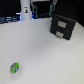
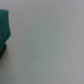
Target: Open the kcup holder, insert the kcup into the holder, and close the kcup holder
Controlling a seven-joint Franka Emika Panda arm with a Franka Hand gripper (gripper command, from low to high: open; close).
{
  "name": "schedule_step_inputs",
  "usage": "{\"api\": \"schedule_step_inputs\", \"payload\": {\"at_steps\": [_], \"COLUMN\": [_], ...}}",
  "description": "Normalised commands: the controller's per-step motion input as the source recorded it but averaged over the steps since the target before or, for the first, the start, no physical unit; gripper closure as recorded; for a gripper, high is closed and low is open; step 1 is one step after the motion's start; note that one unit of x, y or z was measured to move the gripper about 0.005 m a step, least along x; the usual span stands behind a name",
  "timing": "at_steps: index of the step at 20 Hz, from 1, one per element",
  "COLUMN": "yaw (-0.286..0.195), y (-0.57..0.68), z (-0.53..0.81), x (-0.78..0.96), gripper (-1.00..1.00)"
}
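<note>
kcup holder [image 1: 63, 23] stands at the desk's [image 1: 45, 55] far side, exterior view's right, both drawers shut; kcup [image 1: 15, 67] lies well apart, near left; pincer state cannot be told.

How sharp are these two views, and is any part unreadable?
Exterior view: soft and low-resolution, yet the kcup holder and green kcup read clearly on the pale table. Wrist view: heavily blurred, only pale surface and an unidentifiable teal shape at one edge.
</note>
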Motion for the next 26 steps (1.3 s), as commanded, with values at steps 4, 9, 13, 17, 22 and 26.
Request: {"api": "schedule_step_inputs", "payload": {"at_steps": [4, 9, 13, 17, 22, 26], "yaw": [-0.173, -0.206, -0.230, -0.222, -0.202, -0.174], "y": [0.49, 0.52, 0.55, 0.54, 0.55, 0.64], "z": [0.11, 0.04, 0.01, -0.06, -0.09, -0.11], "x": [-0.27, -0.29, -0.30, -0.31, -0.34, -0.34], "gripper": [-1.00, -1.00, -1.00, -1.00, -1.00, -1.00]}}
